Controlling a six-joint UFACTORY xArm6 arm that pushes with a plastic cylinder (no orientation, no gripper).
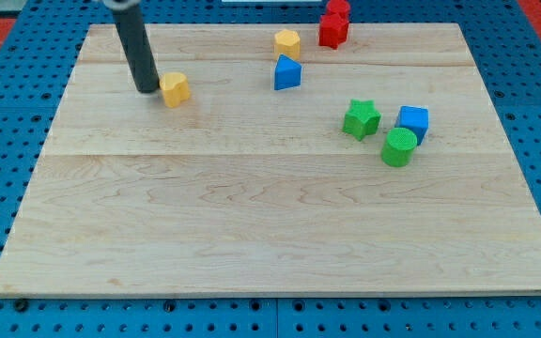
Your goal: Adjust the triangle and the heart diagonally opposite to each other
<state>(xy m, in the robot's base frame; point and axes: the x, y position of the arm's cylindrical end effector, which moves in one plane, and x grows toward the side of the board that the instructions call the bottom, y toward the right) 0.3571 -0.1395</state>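
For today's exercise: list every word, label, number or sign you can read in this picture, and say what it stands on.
None: no readable text anywhere in the camera view.
The wooden board is bare of text.
The blocks, such as the blue triangle and the yellow heart beside my tip, carry no markings.

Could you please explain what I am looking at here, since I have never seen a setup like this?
There is only one camera view, looking down at a wooden board. The dark rod is the end of a robot arm; it holds nothing and only pushes blocks with my tip, now touching the left side of a yellow heart block. Near the view's top lie a blue triangle, a yellow hexagon block and red blocks. At the right sit a green star, a blue cube and a green cylinder.
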